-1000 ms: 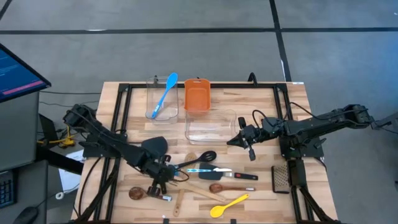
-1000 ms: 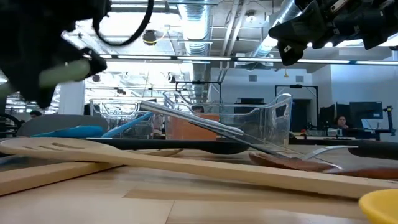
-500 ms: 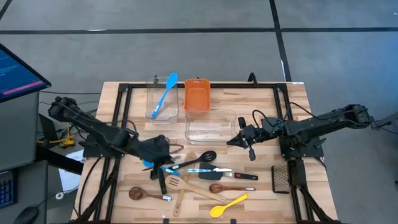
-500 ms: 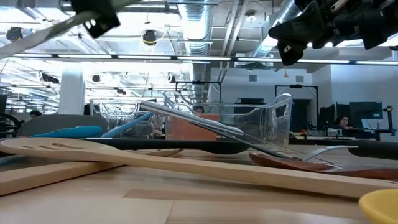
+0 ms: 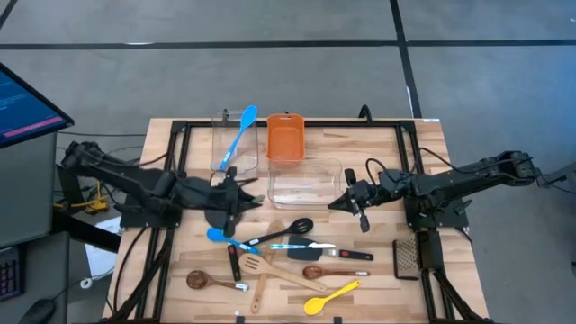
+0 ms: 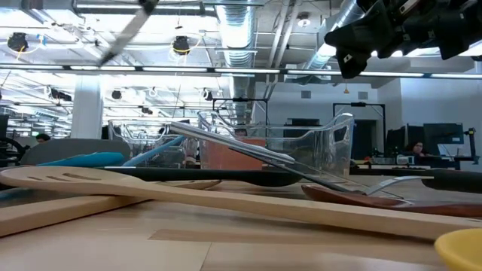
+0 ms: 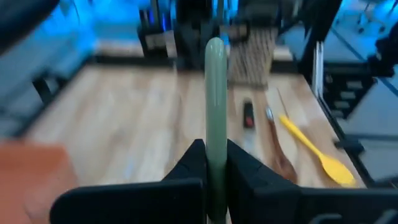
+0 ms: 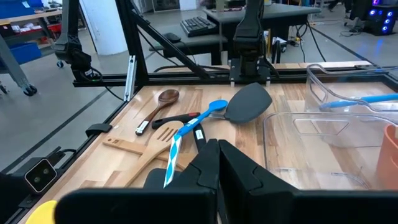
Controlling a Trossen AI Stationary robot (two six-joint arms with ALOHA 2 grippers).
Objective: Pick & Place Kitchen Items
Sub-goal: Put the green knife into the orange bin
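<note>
My left gripper hangs above the table's left middle, shut on a utensil with a pale grey-green handle. The handle runs on past the fingertips toward the table's right. In the low view it slants high above the table. A black turner head shows under that wrist. My right gripper hangs shut and empty beside the large clear tub. More utensils lie near the front edge: a black ladle, a blue spoon, a wooden slotted spatula and a yellow spoon. My left gripper pinches the grey-green handle between its two fingers. The fingers lie along the handle and point nearly level toward the table's right. The handle's rounded free end sticks out beyond the fingertips, raised well above the table. I cannot tell whether the head end is clear.
At the back stand a small clear tub with a blue spatula leaning in it and an orange bin. A grater lies at the right front. Black frame rails edge the tabletop.
My left gripper has risen from the utensil pile near the front edge and swung toward the table's far side. It has tipped from pointing down to nearly level. The grey-green handle has gone up with it, out of the low view's left side to its top.
</note>
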